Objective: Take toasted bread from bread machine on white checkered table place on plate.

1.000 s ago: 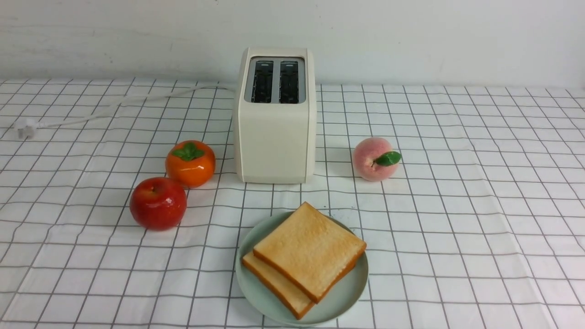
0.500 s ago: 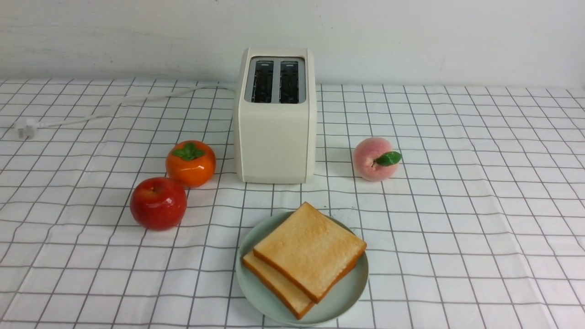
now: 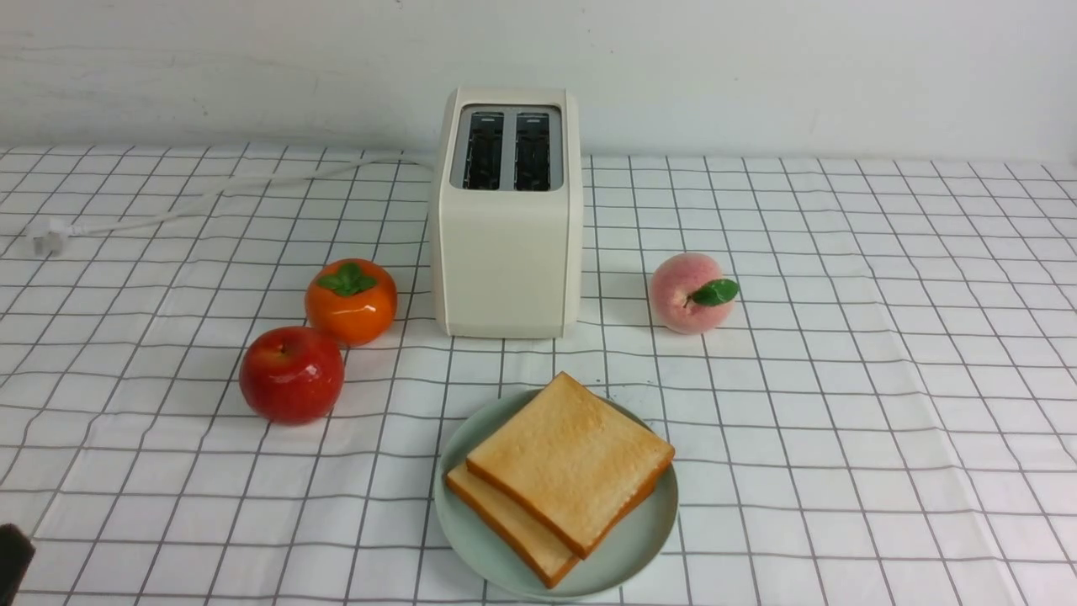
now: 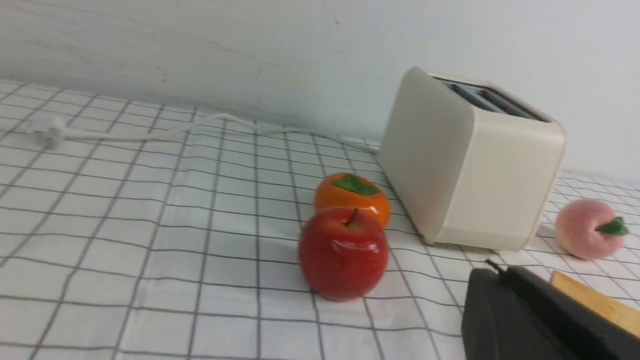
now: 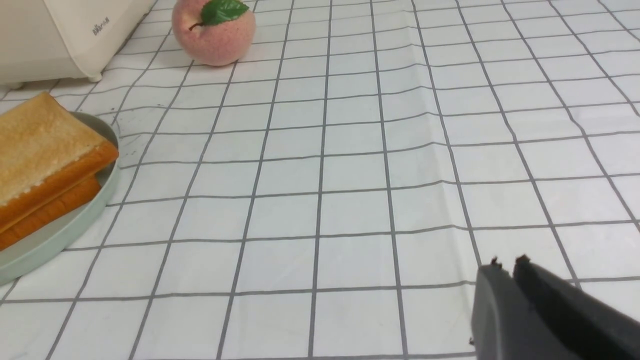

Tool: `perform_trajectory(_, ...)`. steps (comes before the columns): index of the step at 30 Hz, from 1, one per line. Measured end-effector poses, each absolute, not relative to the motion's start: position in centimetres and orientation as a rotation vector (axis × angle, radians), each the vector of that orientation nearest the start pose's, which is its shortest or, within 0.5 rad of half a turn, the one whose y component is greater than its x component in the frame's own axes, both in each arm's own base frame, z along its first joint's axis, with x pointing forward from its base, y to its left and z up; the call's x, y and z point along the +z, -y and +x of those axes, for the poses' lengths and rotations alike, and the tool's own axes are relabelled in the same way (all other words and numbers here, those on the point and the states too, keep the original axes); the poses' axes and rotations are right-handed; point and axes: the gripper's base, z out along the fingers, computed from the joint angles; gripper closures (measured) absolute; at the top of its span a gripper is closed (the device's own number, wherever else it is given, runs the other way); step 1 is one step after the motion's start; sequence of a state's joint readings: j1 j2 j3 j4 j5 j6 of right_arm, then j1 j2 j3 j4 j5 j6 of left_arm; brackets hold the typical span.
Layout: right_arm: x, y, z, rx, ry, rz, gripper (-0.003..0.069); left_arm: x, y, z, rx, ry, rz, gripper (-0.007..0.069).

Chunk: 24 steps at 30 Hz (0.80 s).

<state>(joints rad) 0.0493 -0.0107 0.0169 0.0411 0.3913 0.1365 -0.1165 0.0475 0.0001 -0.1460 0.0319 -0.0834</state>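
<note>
Only the black left gripper (image 3: pixel 13 551) has crept into the near-left corner, shut and empty; the right gripper (image 5: pixel 506 267) is pinched empty too. Both golden square toast slices (image 3: pixel 565 471) lie stacked on the mint-green round plate (image 3: pixel 648 539), cream two-slot toaster (image 3: pixel 507 219) empty: task looks done, arms need only retreat.

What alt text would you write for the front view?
Two toasted bread slices stacked on a mint plate before an empty cream toaster on a checkered table; apple and persimmon left, peach right.

Left pincer (image 4: pixel 492 272) and right pincer (image 5: pixel 507 265) closed, empty.
</note>
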Motion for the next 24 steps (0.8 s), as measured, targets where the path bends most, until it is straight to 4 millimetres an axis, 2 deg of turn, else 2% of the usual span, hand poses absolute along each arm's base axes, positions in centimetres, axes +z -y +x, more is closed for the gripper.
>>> perform_trajectory(3,17.3,-0.4,5.2,0.168,-1.881,0.107,0.0620,20.2,0.5,5.6,-0.239,-1.612,-0.115,0.0637)
perform_trajectory(5,17.3,-0.4,5.2,0.168,-1.881,0.107,0.0620,18.5,0.4,5.5,-0.201,-1.728,-0.161,0.0637)
perform_trajectory(6,17.3,-0.4,5.2,0.168,-1.881,0.107,0.0620,18.5,0.4,5.5,-0.203,-1.727,-0.162,0.0637)
perform_trajectory(7,17.3,-0.4,5.2,0.168,-1.882,0.107,0.0620,17.6,0.4,5.4,-0.200,-1.820,-0.181,0.0637)
perform_trajectory(9,17.3,-0.4,5.2,0.168,-1.882,0.107,0.0616,17.0,0.4,5.2,-0.206,-1.875,-0.190,0.0637)
perform_trajectory(24,17.3,-0.4,5.2,0.169,-1.882,0.108,0.0601,16.9,0.5,5.2,-0.229,-1.882,-0.212,0.0637)
